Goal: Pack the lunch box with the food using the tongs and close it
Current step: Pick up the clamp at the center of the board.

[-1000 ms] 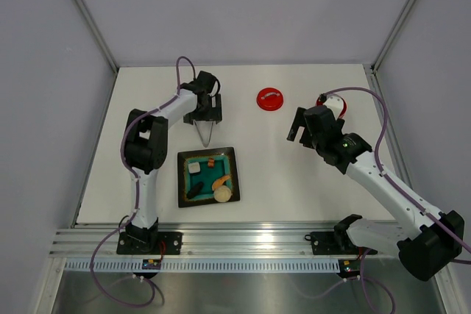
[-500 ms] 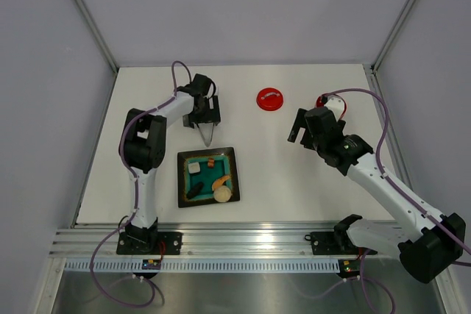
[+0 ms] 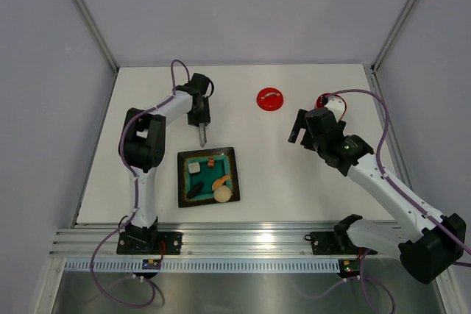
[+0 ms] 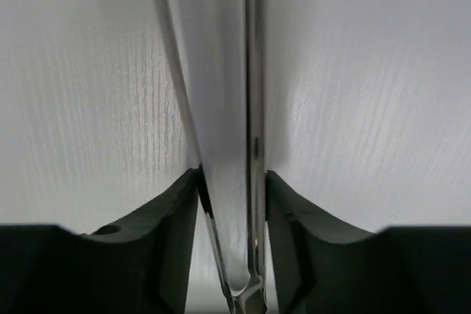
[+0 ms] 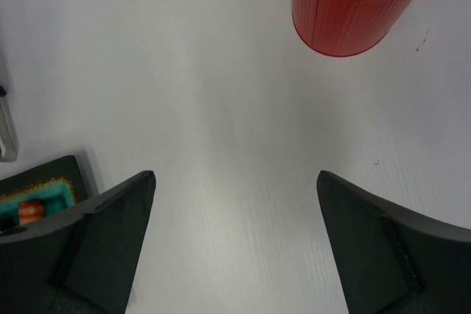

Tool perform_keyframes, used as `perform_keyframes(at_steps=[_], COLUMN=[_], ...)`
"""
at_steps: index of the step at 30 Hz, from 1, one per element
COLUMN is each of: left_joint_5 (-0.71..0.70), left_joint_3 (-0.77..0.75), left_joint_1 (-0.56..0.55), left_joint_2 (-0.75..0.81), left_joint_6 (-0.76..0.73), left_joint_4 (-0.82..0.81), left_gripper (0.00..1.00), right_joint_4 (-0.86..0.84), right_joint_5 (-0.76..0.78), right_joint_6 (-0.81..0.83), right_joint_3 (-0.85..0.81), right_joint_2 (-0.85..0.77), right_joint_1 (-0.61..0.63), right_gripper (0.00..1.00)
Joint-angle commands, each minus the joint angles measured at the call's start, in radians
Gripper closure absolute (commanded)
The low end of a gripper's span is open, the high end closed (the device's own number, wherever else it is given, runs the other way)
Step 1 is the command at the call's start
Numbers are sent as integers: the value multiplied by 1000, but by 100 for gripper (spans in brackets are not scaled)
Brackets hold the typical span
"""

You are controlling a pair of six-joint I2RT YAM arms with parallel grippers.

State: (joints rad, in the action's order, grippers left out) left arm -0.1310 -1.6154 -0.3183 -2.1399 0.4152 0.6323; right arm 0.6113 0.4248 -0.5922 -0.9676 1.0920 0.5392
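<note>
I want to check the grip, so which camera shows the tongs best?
Left wrist: the tongs span the frame, both arms pinched in the left gripper. Top external shows only a thin sliver under that gripper; right wrist catches just a bit at its left edge.

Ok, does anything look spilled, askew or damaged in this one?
Nothing stands out: food sits on the plate, the lunch box stands upright, its lid lies flat nearby, and the left fingers pinch the tongs.

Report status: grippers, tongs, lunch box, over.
Left gripper shut on the tongs. Right gripper open, empty, near the lunch box. Lid off, food on the plate. Nothing between tongs and plate.
</note>
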Motion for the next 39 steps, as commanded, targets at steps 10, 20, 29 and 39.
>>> perform_keyframes(at_steps=[10, 20, 29, 39], left_joint_5=[20, 176, 208, 226], left_joint_3=[48, 241, 390, 471], left_joint_1=[2, -39, -122, -176], left_joint_2=[357, 652, 960, 1057], left_joint_6=[-121, -131, -131, -116], left_joint_4=[-34, 43, 210, 331], left_gripper=[86, 91, 81, 73], right_joint_4=[1, 16, -2, -7], right_joint_5=[14, 22, 16, -6], right_joint_6=[-15, 3, 8, -12], right_joint_3=[-8, -31, -34, -26], right_joint_2=[-27, -20, -14, -15], right_joint_1=[-4, -4, -4, -2], right_gripper=[0, 1, 0, 1])
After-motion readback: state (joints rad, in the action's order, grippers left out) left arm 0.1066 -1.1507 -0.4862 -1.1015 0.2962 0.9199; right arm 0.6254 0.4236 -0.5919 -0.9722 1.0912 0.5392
